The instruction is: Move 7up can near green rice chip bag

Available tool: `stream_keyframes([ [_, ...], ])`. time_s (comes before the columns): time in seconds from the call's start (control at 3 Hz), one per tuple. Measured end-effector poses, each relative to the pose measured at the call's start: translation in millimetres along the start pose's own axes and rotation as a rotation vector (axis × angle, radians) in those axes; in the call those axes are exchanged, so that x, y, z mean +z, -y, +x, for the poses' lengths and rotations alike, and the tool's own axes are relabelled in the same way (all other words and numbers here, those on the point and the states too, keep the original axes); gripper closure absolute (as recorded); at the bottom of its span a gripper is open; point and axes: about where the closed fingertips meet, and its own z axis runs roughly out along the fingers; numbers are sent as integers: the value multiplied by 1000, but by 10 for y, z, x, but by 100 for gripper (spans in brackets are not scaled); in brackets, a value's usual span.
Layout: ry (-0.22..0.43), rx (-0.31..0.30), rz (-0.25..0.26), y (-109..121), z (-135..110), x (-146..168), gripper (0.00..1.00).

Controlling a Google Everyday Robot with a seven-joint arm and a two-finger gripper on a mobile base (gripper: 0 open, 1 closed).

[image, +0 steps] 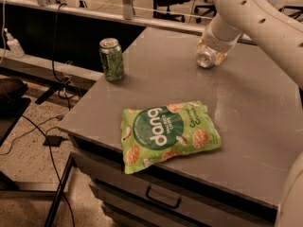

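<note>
Item 1. Silver-white aluminium 7up can (206,59): lies on its side at the far right part of the tabletop, with one shiny round end turned towards me. I cannot tell whether it rests on the surface or sits just above it. It is well apart from the snack bag.

Item 2. Two-finger gripper (210,53): at the far right of the table, under the thick white robot arm (255,13) that reaches in from the upper right. Its tan fingers (200,44) are closing on either side of the 7up can, not yet pinching it.

Item 3. Large light-green puffy rice chip bag (168,132), white "dang" lettering on a dark green circle, round chips pictured: lies flat at the near edge of the table, its lower left corner hanging slightly over the front.

Item 4. Darker all-green drink can (111,59): upright near the table's left edge, apart from everything else.

Item 5. Grey flat-topped table (255,103) with a drawer and a dark handle (163,197) below its front.

Item 6. Black cables (33,131) trail over the speckled floor at left.
</note>
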Motion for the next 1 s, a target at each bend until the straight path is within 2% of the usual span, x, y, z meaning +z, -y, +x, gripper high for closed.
stream_keyframes([
  [0.33,19,-1,-19,-22,-28,13,72],
  [0.67,53,21,-16,-59,-30,-142,91],
  [1.0,116,39,27,-83,-63,-589,100],
])
